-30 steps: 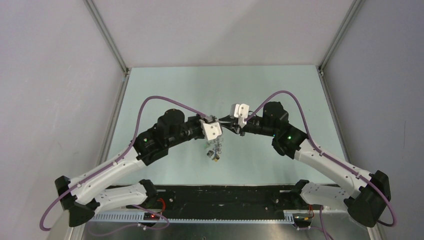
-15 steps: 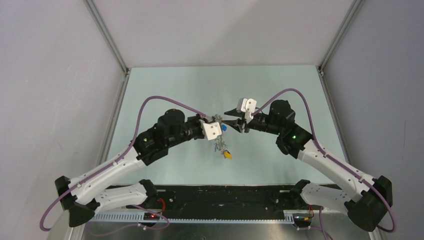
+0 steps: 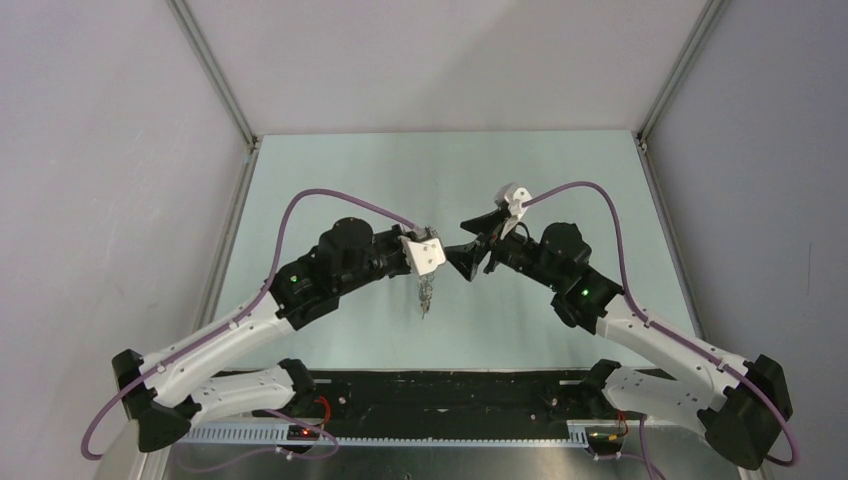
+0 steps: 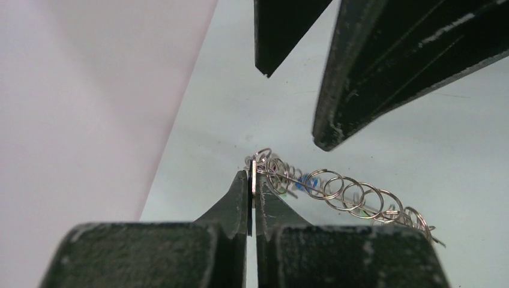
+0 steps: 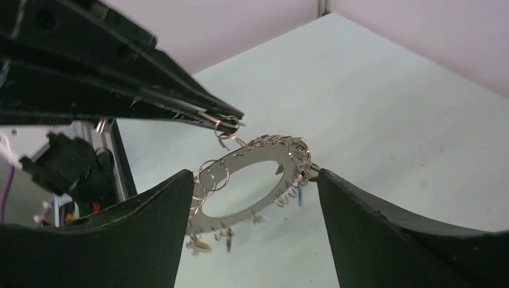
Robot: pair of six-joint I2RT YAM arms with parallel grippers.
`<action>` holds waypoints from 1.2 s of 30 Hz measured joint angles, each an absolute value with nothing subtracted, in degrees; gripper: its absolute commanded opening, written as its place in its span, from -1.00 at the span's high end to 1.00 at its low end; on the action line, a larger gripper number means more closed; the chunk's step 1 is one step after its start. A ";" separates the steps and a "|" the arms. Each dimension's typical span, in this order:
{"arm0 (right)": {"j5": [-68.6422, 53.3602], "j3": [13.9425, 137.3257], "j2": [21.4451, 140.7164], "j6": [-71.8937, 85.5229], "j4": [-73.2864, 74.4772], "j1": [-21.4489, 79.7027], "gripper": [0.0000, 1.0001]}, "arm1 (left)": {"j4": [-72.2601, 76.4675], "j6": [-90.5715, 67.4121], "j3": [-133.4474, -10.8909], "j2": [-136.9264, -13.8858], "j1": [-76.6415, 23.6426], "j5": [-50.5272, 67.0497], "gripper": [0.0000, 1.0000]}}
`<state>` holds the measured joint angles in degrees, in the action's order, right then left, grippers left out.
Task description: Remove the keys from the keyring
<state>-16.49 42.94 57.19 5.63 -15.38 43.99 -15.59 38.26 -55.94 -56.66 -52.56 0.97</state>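
The keyring, a flat grey metal ring strung with several small split rings, hangs edge-on above the table. My left gripper is shut on a small metal piece linked to it by a split ring; the left wrist view shows the gripper pinching this piece between closed tips. Small keys with yellow, blue and green heads dangle under the keyring. My right gripper stands wide open just right of it. In the right wrist view the gripper frames the ring, which hangs beyond the fingertips, with nothing held.
The pale green table is enclosed by grey walls with metal posts at the back corners. A black strip with the arm bases runs along the near edge. The right gripper's fingers loom close above the ring in the left wrist view.
The right gripper has opened wide, turned its wrist and drawn slightly back from the left one. The ring and its keys have swung and now hang straight down, edge-on.
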 measured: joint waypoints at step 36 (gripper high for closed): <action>2.81 37.36 64.88 14.24 -27.77 58.06 -0.19 | -48.82 19.38 -83.13 -72.51 -58.02 -20.62 1.00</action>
<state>2.81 37.36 64.88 14.24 -27.77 58.06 -48.82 19.38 -83.13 -72.51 -58.02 -20.62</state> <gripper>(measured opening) 0.619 0.023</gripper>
